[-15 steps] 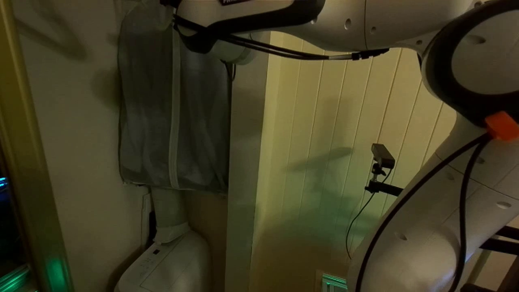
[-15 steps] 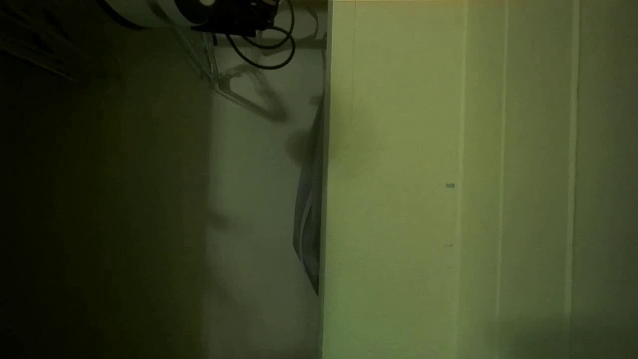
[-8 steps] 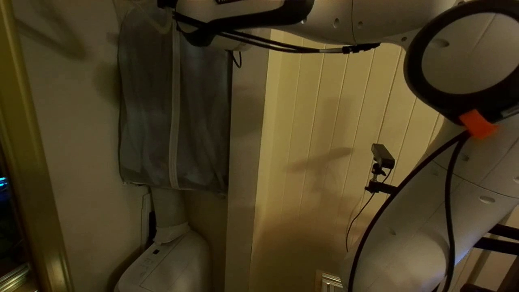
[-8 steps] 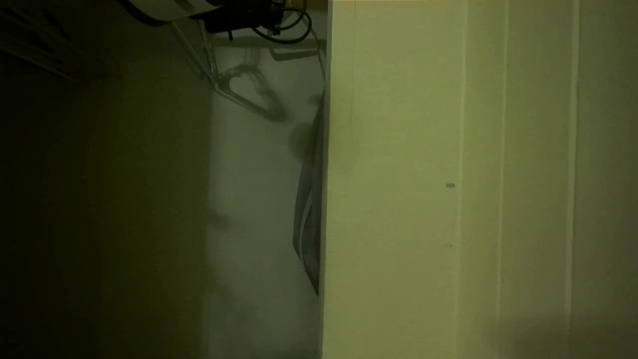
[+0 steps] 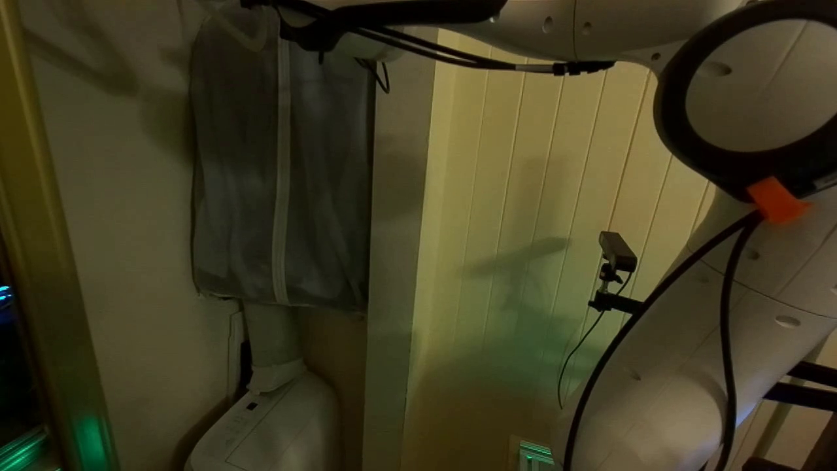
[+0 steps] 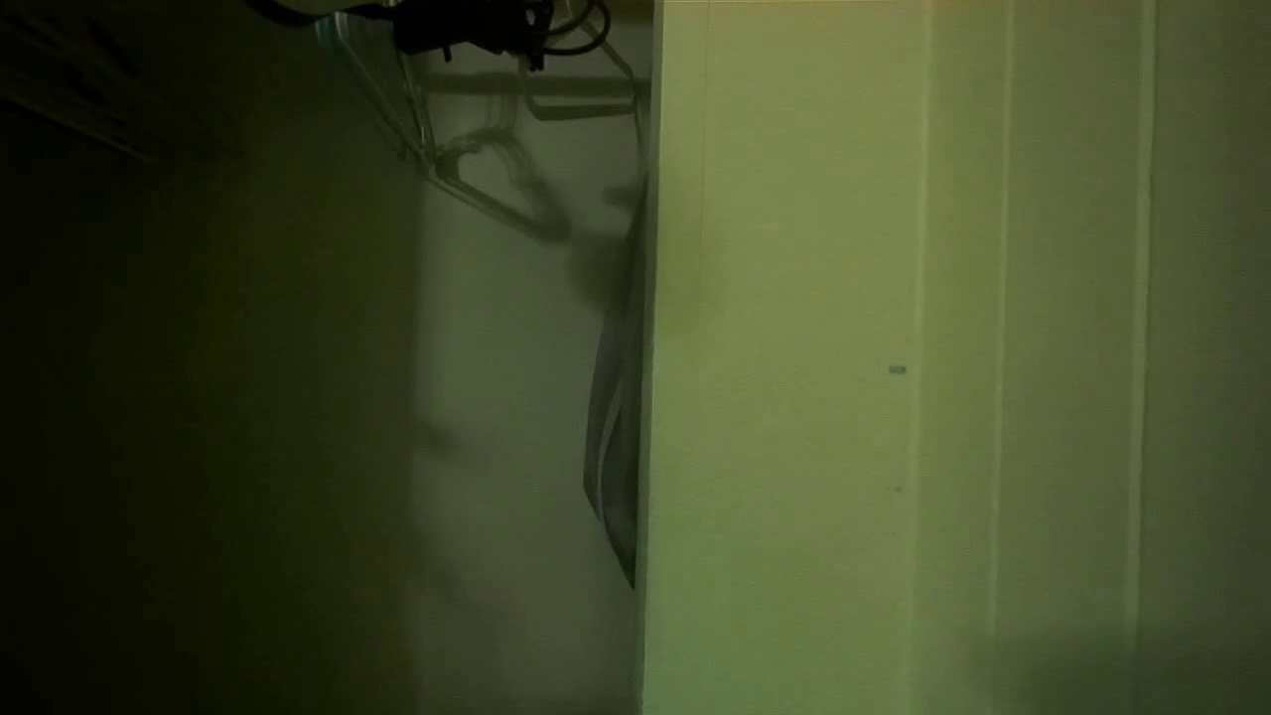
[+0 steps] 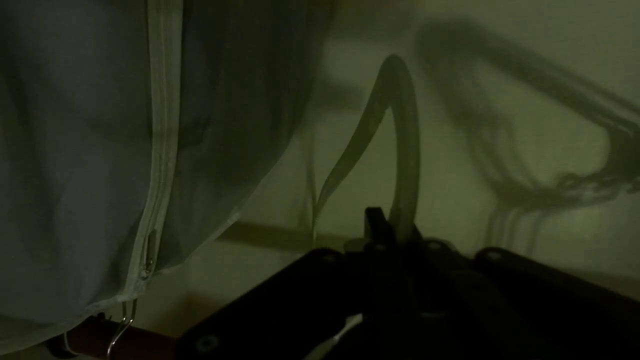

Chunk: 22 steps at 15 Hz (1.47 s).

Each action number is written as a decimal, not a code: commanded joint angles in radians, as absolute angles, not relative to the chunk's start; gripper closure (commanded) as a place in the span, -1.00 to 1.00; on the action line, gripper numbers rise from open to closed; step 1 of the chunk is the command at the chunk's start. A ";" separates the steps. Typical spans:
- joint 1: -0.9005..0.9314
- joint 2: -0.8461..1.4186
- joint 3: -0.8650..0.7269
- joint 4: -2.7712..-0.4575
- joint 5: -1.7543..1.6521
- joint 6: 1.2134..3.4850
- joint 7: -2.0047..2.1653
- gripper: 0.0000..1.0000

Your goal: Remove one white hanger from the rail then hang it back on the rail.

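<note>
A white hanger [image 7: 407, 150], dim in this light, rises from between the black fingers of my gripper [image 7: 395, 232] in the wrist view. The jaws are shut on one of its arms. Its lower loop also shows as a pale hanger [image 5: 252, 39] beneath the wrist in an exterior view, and as a hanger [image 6: 581, 111] near the wall edge. The rail [image 7: 127, 342] is a dark reddish bar at the bottom left of the wrist view. The held hanger's hook is hidden behind the gripper, so I cannot tell whether it touches the rail.
A grey garment bag [image 7: 100, 150] with a pale zipper hangs close beside the gripper, its metal hook [image 7: 120, 330] over the rail. More hangers [image 6: 377, 94] hang on the gripper's far side. A wall edge [image 6: 650, 397] stands near. Below the bag is a white appliance [image 5: 274, 425].
The arm has moved a little, and its elbow has shifted left in an exterior view. More of the held hanger's lower loop shows beneath the wrist. The gripper stays shut. The light's colour varies.
</note>
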<state>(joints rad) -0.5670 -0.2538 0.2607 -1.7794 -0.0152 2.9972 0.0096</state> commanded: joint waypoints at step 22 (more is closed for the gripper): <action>-0.573 -0.193 0.280 -1.642 -0.046 2.852 0.084 0.89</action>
<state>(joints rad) -0.5734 -0.1935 0.2804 -1.6416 -0.0462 2.8522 0.0838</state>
